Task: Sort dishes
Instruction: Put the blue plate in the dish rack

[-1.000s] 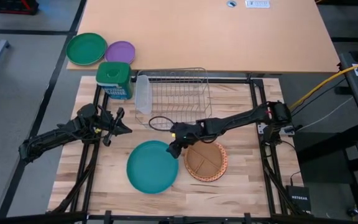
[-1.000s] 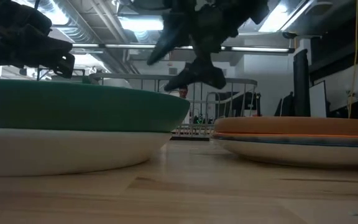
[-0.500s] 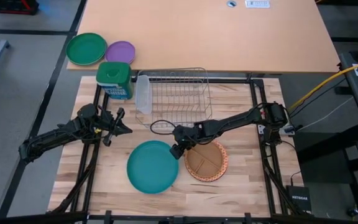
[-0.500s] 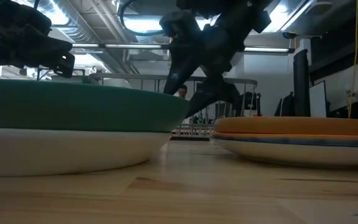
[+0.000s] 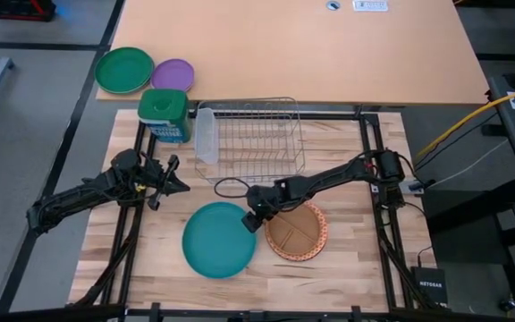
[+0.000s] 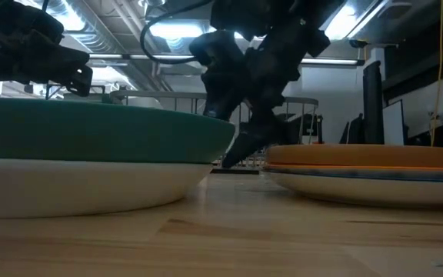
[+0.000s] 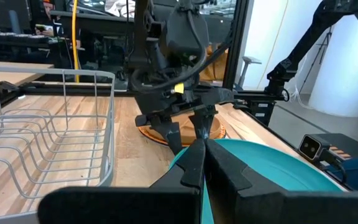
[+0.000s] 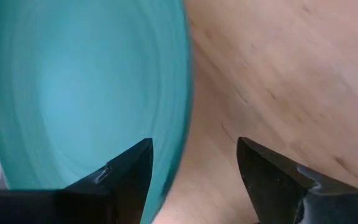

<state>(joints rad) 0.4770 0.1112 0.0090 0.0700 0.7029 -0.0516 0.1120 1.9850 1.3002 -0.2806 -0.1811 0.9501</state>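
The teal plate (image 5: 219, 239) lies on top of the white plate (image 6: 75, 185) at the table's near middle. To its right, the brown divided plate (image 5: 295, 230) lies on another white plate (image 5: 318, 240). My right gripper (image 5: 250, 219) is open and low at the teal plate's right rim (image 8: 182, 124). One finger (image 8: 126, 180) stands over the plate and the other (image 8: 272, 180) over the bare table beside it; no touch shows. My left gripper (image 5: 179, 186) is shut and empty, hovering left of the plates.
A wire dish rack (image 5: 253, 141) with a clear holder (image 5: 206, 134) stands at the far middle, and a green-lidded container (image 5: 164, 114) to its left. A bright green plate (image 5: 123, 70) and a purple plate (image 5: 173, 73) lie beyond the table's far left corner.
My right gripper has come down toward the table and a little toward the near edge, from above the plates to the level of the teal plate's right rim. The plates have stayed where they were.
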